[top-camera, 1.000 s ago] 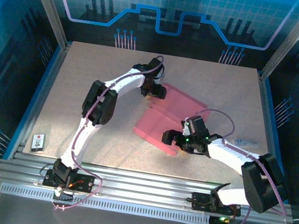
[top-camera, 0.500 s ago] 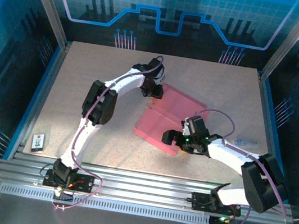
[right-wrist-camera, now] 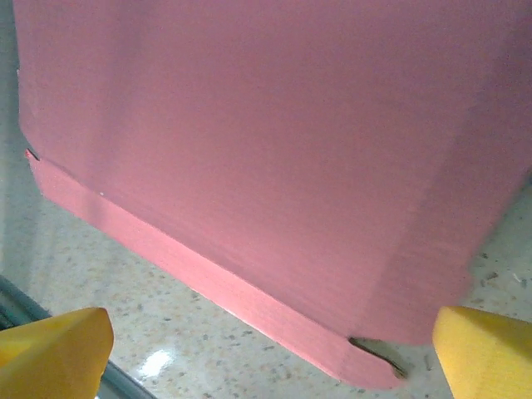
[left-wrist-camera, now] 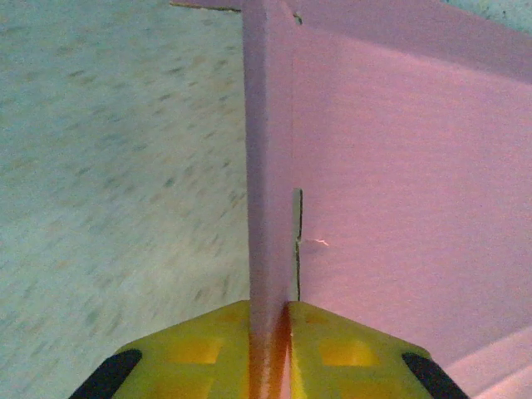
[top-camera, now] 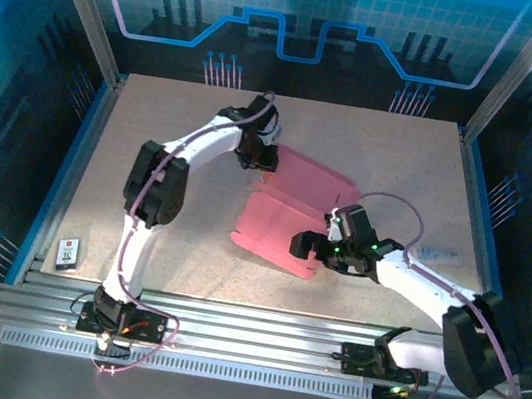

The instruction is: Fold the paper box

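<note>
The paper box (top-camera: pixel 289 213) is lying mid-bench (top-camera: pixel 151 161) as a mostly flat pink sheet, with one far flap standing upright. The left end effector (left-wrist-camera: pixel 270 341) is pinching that flap, its fingers nearly closed on the card. The right end effector (top-camera: pixel 305 247) is hanging wide open at the sheet's near edge, gripping nothing.

Dark card (top-camera: pixel 70 250): print seemingly illegible.

paper box (top-camera: pixel 282 227): one pink sheet | grippers: two, left gripper (top-camera: pixel 262 159) and right gripper (top-camera: pixel 301 247) | yellow fingers (right-wrist-camera: pixel 58 342) per gripper: two | robot arms (top-camera: pixel 162 183): two | small dark card (top-camera: pixel 69 250): one | speckled table (top-camera: pixel 147 120): one
</note>
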### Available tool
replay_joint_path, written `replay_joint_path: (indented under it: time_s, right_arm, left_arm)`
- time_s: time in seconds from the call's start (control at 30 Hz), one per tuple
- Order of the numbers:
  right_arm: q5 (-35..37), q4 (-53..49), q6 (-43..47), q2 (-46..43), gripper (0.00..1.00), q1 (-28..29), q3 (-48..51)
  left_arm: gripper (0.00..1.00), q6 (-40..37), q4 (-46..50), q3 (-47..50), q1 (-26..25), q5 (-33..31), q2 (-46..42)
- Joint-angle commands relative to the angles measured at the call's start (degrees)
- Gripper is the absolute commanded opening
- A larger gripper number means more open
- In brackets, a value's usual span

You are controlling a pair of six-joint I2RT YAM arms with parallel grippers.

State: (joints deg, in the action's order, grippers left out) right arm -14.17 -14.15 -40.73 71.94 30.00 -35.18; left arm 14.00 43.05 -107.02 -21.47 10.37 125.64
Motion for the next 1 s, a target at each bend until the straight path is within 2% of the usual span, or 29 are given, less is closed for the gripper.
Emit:
replay_joint_path:
  time_s: [0.0, 0.13, 0.23, 0.4, 0.5, 0.57, 0.73, 0.97]
  right_arm:
    - [0.1, -5.0, 3.4, -5.1, 1.0, 0.7, -4.0]
    - [0.8, -8.6, 5.2, -8.7, 1.0, 0.5, -6.6]
    - [1.2, -10.8, 5.9, -10.2, 1.0, 0.3, -7.9]
    - [3.7, -12.9, 6.6, -11.0, 1.0, 0.1, -8.2]
    - [4.9, -13.3, 6.4, -11.1, 1.0, -0.4, -7.2]
    - [5.0, -12.9, 5.8, -11.4, 1.0, -0.7, -6.3]
    - [5.1, -12.8, 5.8, -11.7, 1.0, -0.9, -5.5]
    - [5.2, -13.8, 6.1, -11.2, 1.0, -2.0, -6.3]
  left_arm:
    - [0.18, 1.5, 0.8, 6.1, 3.0, -0.4, -9.5]
    - [0.17, 1.6, 3.5, 12.5, 6.4, -2.5, -18.3]
    - [0.18, -0.2, 8.5, 13.6, 8.3, -7.9, -24.1]
    - [0.21, -4.0, 19.0, 9.9, 10.7, -19.0, -32.3]
    - [0.21, -4.8, 23.6, 7.0, 11.0, -22.2, -34.7]
    - [0.21, -4.0, 25.7, 6.0, 10.7, -21.6, -35.3]
    - [0.21, 0.0, 26.6, 6.1, 5.6, -23.3, -35.2]
    - [0.21, 8.1, 24.0, 3.6, -6.1, -25.2, -25.2]
